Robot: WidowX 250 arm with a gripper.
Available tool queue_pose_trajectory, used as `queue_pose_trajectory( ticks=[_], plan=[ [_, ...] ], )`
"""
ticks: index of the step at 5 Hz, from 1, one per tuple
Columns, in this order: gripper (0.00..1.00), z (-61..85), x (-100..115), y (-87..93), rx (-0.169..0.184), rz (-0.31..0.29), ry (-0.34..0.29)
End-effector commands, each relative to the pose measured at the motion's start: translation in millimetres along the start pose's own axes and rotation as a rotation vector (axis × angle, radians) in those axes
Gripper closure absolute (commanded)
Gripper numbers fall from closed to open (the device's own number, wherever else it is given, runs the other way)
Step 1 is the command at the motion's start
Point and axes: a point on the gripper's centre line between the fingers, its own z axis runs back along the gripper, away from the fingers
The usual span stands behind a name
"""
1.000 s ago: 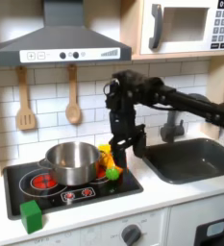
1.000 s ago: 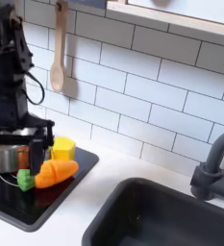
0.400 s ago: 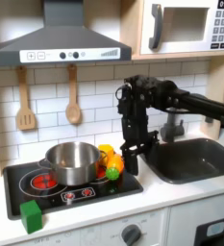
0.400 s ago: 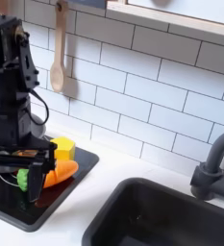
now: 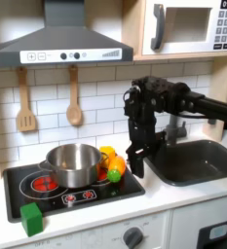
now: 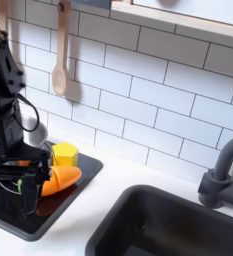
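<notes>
Hanging from the black arm, the tool (image 5: pixel 137 162) points straight down over the right edge of the toy stove (image 5: pixel 47 195) in the first exterior view. In the second exterior view the tool (image 6: pixel 13 172) stands at the left of the picture with its fingers spread fairly wide and nothing gripped between them.

Just beside the tool, on its side toward the first exterior view's left, lies the orange carrot (image 5: pixel 114 174); in the second exterior view the carrot (image 6: pixel 59 180) lies on the stove just right of the fingers, close to them, though whether it touches them cannot be told. Beyond the carrot from the tool sits a yellow block (image 6: pixel 65 154), against the tiled wall side. A small green piece (image 5: pixel 102 173) lies next to the carrot on the side toward the tool in the second exterior view.

Farther from the tool, toward the first exterior view's left, a silver pot (image 5: pixel 72 163) stands on the stove. A green cube (image 5: pixel 31 218) sits on the counter (image 5: pixel 95 222), well apart from the tool. On the tool's other side is the dark sink (image 5: pixel 198 161) with its faucet (image 6: pixel 220 172). Two wooden utensils (image 5: pixel 74 97) hang on the wall above the pot.
</notes>
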Motion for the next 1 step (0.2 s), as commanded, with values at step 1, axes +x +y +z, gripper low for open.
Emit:
queue_pose_trajectory(
  ticks=[1],
  plan=[
    [0.00, 0.0, 0.0, 0.0, 0.000, 0.000, 0.000]
  ],
)
